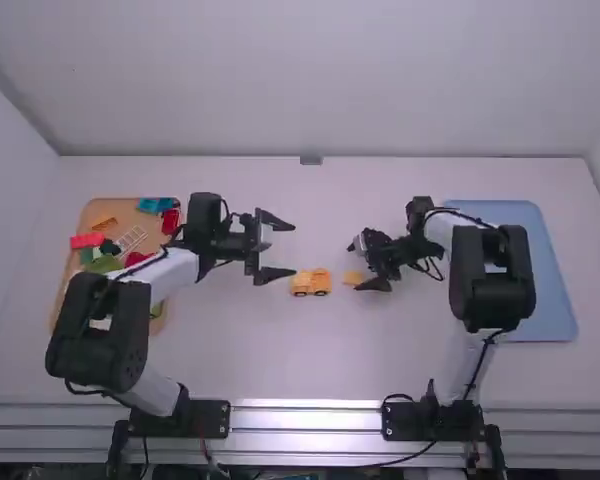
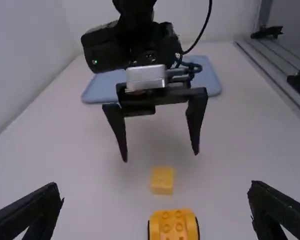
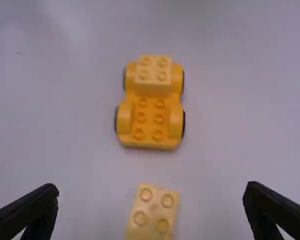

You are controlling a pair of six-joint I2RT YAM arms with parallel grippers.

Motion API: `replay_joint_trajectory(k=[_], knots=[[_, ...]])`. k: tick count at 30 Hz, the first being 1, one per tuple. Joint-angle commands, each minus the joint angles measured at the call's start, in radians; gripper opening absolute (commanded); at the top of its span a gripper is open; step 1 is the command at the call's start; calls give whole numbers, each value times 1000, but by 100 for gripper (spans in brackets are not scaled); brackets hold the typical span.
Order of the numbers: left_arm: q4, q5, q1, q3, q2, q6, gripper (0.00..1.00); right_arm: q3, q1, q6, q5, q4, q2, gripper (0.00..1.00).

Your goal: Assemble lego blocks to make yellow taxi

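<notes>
Near the table's middle in the high view is the yellow-orange car base (image 1: 311,283), with a lighter yellow brick (image 3: 153,75) on one end of it in the right wrist view. A loose yellow brick (image 1: 353,278) lies just right of the car, apart from it. My left gripper (image 1: 280,247) stands open to the car's left; its fingers are wide apart in the left wrist view (image 2: 156,212). My right gripper (image 1: 360,264) is open above the loose brick (image 3: 152,212), its fingers well apart in the right wrist view (image 3: 151,210).
A tan tray (image 1: 68,290) at the far left holds several bricks, among them a red one (image 1: 86,241) and a blue one (image 1: 156,205). The left arm reaches over its edge. A blue tray (image 1: 555,290) lies at the right, partly behind the right arm.
</notes>
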Motion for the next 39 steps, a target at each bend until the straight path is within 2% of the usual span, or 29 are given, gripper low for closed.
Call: replay_joint_trajectory(k=[1, 3, 5, 7, 12, 14, 16, 20, 23, 30, 32, 36, 39], knots=[[14, -12, -20, -39, -8, 21, 99, -86, -13, 132, -43, 114, 7, 99], [43, -30, -37, -66, -8, 21, 99, -162, -30, 236, -101, 283, 7, 99], [58, -35, -46, -74, -5, 20, 99, -196, -38, 291, -120, 364, 7, 99], [99, -57, -64, -80, 16, -9, 99, -255, -51, 413, -134, 518, 7, 99], [213, -70, -70, -80, 83, -110, 99, -338, -76, 518, -174, 714, 7, 99], [252, -71, -69, -80, 103, -140, 99, -356, -72, 518, -187, 742, 7, 100], [321, -71, -70, -79, 139, -201, 99, -373, -66, 518, -188, 758, 7, 93], [358, -54, -70, -79, 159, -269, 99, -389, -68, 508, -185, 779, 7, 81], [358, -9, -69, -80, 159, -263, 99, -393, -63, 504, -179, 776, 7, 80], [385, -21, -70, -80, 159, -275, 99, -391, -62, 499, -136, 775, 19, 76], [381, -21, -69, -80, 159, -275, 99, -387, -58, 512, -134, 801, 41, 74], [382, -18, -70, -80, 159, -276, 99, -361, -71, 514, -151, 817, 103, 77], [381, -18, -69, -80, 159, -276, 99, -328, -74, 505, -193, 774, 133, 76]])
